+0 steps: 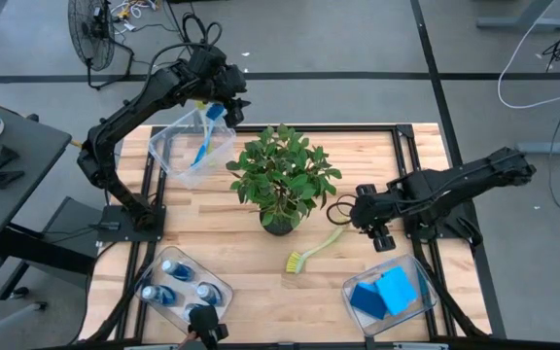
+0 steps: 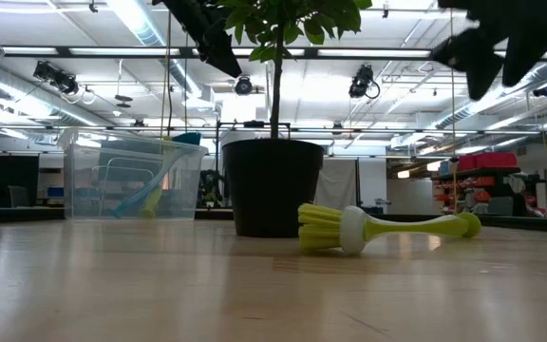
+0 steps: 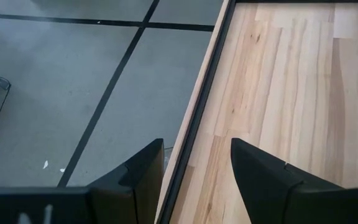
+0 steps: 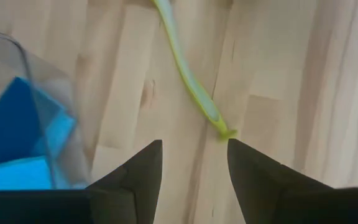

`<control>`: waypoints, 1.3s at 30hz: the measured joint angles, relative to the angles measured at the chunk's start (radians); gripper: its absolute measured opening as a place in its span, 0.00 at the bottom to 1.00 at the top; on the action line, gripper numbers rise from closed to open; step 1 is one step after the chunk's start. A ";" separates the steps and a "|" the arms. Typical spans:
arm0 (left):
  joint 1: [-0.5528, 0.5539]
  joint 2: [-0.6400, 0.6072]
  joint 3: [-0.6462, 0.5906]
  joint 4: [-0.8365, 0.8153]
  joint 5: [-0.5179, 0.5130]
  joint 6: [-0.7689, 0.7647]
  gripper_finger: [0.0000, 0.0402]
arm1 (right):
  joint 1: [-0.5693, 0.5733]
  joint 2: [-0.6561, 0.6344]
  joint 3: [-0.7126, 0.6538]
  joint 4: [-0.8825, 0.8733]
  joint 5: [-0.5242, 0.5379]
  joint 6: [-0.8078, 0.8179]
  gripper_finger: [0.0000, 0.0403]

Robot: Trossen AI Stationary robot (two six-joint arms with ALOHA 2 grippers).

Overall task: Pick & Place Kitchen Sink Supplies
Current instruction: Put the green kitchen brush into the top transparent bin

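Note:
A yellow-green dish brush [image 1: 314, 248] lies flat on the wooden table, right of the potted plant, its bristle head [image 1: 295, 261] toward the near edge. My right gripper [image 4: 194, 144] hovers open above the handle's free end [image 4: 225, 132], which lies just beyond the fingertips; it touches nothing. My left gripper [image 1: 231, 109] stands open and high at the table's far edge, beside the far-left clear bin [image 1: 178, 160]; nothing is between its fingers [image 3: 142, 168]. Another brush [image 1: 202, 146] leans inside that bin. Blue sponges [image 1: 387, 292] lie in the near-right bin, blue bottles [image 1: 178, 282] in the near-left bin.
The leafy potted plant [image 1: 280, 180] stands mid-table, close to the brush's left. The sponge bin's wall [image 4: 42, 124] is close beside my right gripper. Bare wood lies between the plant and the near bins. A black frame edges the table [image 3: 194, 124].

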 joint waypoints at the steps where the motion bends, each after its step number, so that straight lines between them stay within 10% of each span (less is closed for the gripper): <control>1: 0.000 0.000 0.000 0.000 0.000 0.000 0.47 | -0.008 0.000 -0.022 0.023 -0.003 -0.007 0.45; 20: 0.001 0.000 0.000 0.000 -0.028 -0.006 0.47 | -0.088 0.000 -0.521 0.751 -0.028 -0.241 0.45; 39: 0.001 0.000 0.000 0.000 -0.053 -0.007 0.47 | -0.123 0.000 -0.689 1.011 -0.064 -0.410 0.45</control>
